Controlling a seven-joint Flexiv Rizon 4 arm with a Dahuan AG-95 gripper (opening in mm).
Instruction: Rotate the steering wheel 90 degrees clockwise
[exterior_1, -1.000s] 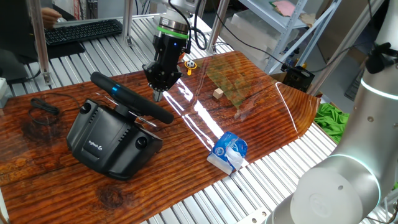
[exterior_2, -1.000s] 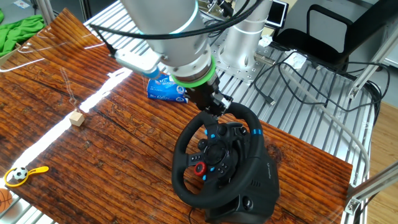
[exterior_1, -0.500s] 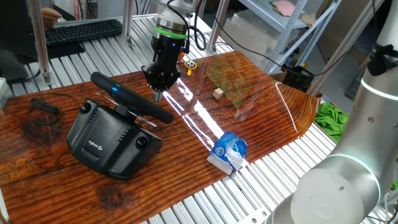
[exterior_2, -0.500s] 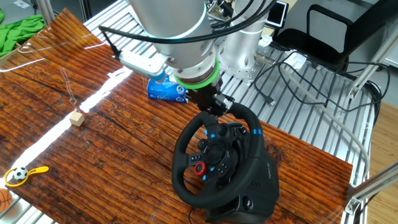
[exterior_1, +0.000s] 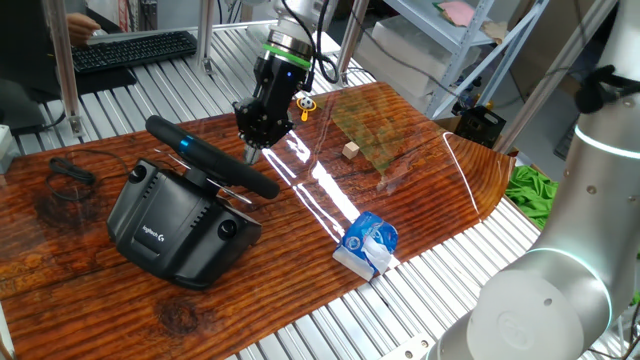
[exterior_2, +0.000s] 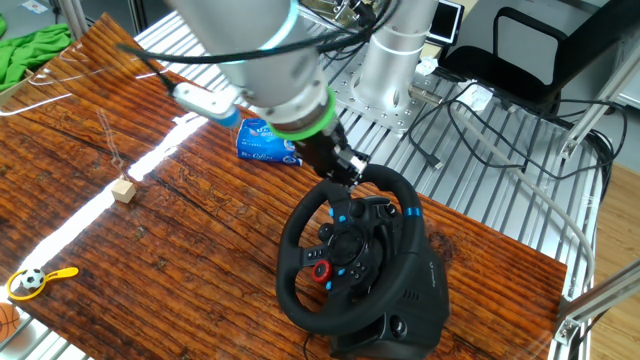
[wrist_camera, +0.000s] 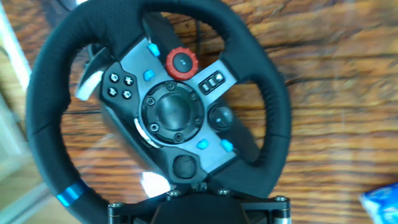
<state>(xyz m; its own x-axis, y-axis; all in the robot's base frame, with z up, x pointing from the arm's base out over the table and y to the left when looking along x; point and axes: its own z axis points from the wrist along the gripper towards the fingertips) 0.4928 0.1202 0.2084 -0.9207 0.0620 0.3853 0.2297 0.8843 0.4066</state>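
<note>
The black steering wheel (exterior_1: 210, 158) stands tilted on its bulky black Logitech base (exterior_1: 180, 225) at the left of the wooden board. In the other fixed view the steering wheel (exterior_2: 345, 250) faces the camera, its blue rim mark at the upper right. My gripper (exterior_1: 252, 152) comes down with its fingers together, their tip against the far part of the rim (exterior_2: 352, 175). In the hand view the wheel (wrist_camera: 168, 106) fills the frame, and my gripper (wrist_camera: 199, 186) shows only as a dark body at the bottom edge.
A blue-white packet (exterior_1: 368, 245) lies near the board's front edge. A small wooden cube (exterior_1: 350, 150) and a greenish sheet (exterior_1: 375, 125) lie to the right of the gripper. A yellow toy with a ball (exterior_1: 303, 103) and a black keyboard (exterior_1: 135, 48) are further back.
The arm's wrist has leaned over while the fingertips stay at the rim. The wheel has not visibly turned.
</note>
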